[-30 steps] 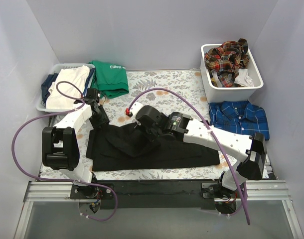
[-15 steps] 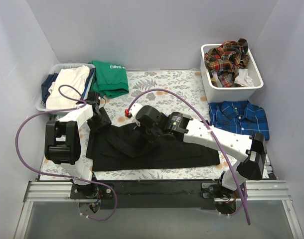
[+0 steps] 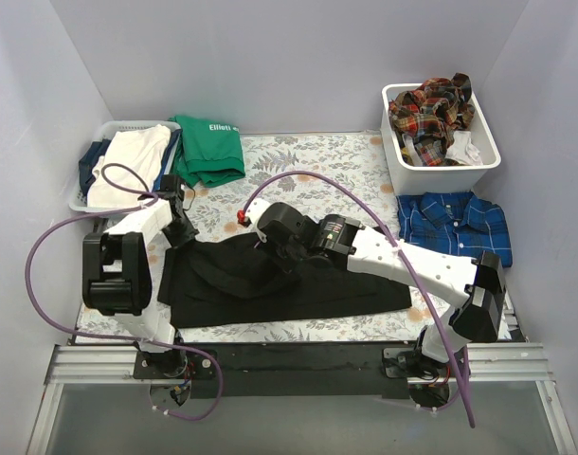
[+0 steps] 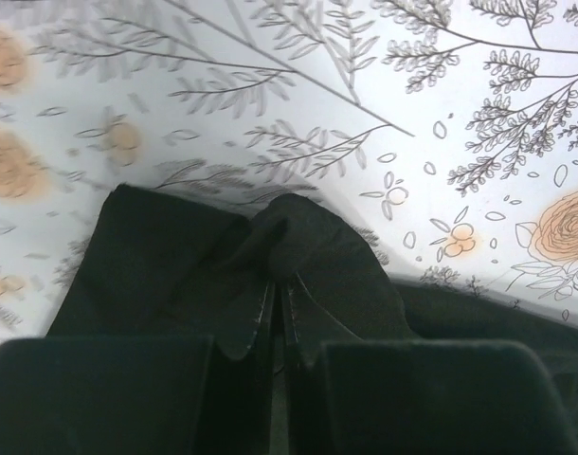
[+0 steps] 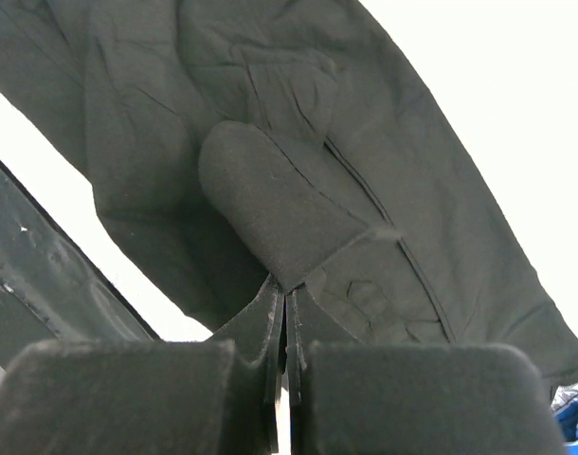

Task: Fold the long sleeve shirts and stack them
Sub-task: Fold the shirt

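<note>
Since both sets of jaws are clamped right down on cloth, the fold looks to be under way on the large plain black long-sleeve shirt [image 3: 270,296], which lies spread across the middle of the floral-print surface [image 3: 308,156].

Left jaws: closed tight on a bunched corner at the shirt's far-left edge, clear in the left wrist view. Right jaws: closed tight on a rounded flap of the same black cloth near the shirt's upper middle.

Handling: soft, limp and light. It will sag and drag when lifted and is not fragile. Little slip on the printed cover, I'd judge. Best taken at a hem, corner or sleeve edge, pinching a clean fold rather than a wad.

Counts:
- one black shirt
- one blue plaid collared shirt [image 3: 455,226], folded flat on the right side of the surface, just in front of one white plastic bin [image 3: 439,176]
- red-orange plaid shirts [image 3: 431,112] crumpled in that bin, probably two, too tangled to count for sure
- one green top with white lettering [image 3: 211,152], folded at far left
- one pale basket [image 3: 85,204] beside the green top, holding cream cloth [image 3: 128,166]
</note>
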Robot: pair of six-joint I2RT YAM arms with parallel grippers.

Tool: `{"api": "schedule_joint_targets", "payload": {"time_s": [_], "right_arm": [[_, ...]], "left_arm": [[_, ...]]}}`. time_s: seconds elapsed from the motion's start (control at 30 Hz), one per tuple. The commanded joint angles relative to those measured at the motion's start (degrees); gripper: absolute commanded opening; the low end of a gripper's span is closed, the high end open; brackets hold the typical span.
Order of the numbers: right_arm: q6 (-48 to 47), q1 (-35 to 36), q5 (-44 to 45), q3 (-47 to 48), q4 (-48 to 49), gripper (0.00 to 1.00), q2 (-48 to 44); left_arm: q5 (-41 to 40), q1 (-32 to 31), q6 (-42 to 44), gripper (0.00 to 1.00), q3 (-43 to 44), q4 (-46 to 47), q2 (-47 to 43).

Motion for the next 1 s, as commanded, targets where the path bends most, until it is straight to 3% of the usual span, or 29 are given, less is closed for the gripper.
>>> {"api": "schedule_joint_targets", "payload": {"time_s": [0.0,0.27,0.33,0.37,0.43,0.47,0.5,0.6,0.77,0.9,0.97], "right_arm": [[-0.60,0.20,-0.52,-0.13,1.88,0.01,1.06],[-0.68,-0.07,-3.49,-2.14,1.18,0.02,1.77],[-2.44,-0.07,-8.31,-4.42,0.91,0.10,0.37],[-3.05,-0.07,-9.82,-5.65,0.91,0.22,-0.51],[-4.73,0.11,-13.34,-9.78,-1.19,0.31,-2.97],[-4.64,0.02,-13.79,-11.19,-2.16,0.39,-3.76],[-4.03,0.11,-13.88,-12.42,-3.12,0.43,-5.69],[-1.84,0.28,-13.27,-15.94,-4.28,0.56,-11.56],[2.56,0.20,-4.93,-20.24,0.28,0.74,-17.48],[2.92,-0.59,-2.89,-20.25,3.45,0.76,-13.55],[1.09,-1.82,-6.14,-20.60,6.08,0.84,-10.82]], "left_arm": [[-5.97,0.95,-0.75,0.00,-0.87,-2.95,-7.75],[-3.87,2.71,-1.19,0.03,-2.72,-3.22,-9.52],[-3.87,2.71,-1.19,0.05,-2.98,-3.22,-8.73],[-3.79,2.71,-1.19,0.09,-3.07,-3.22,-8.47],[-4.22,2.88,-0.84,0.11,-2.55,-3.30,-7.33],[-4.49,2.97,-0.84,0.13,-2.20,-3.31,-7.06],[-4.31,3.15,-0.75,0.24,-1.93,-3.31,-6.62],[-3.79,3.41,-1.10,0.29,-0.61,-2.96,-5.30],[-2.99,3.50,-1.63,0.33,-0.17,-3.04,-4.16],[-3.52,3.76,-1.10,0.33,-0.87,-3.04,-4.68],[-3.52,4.02,-1.02,0.33,-0.96,-2.96,-5.03]]}}
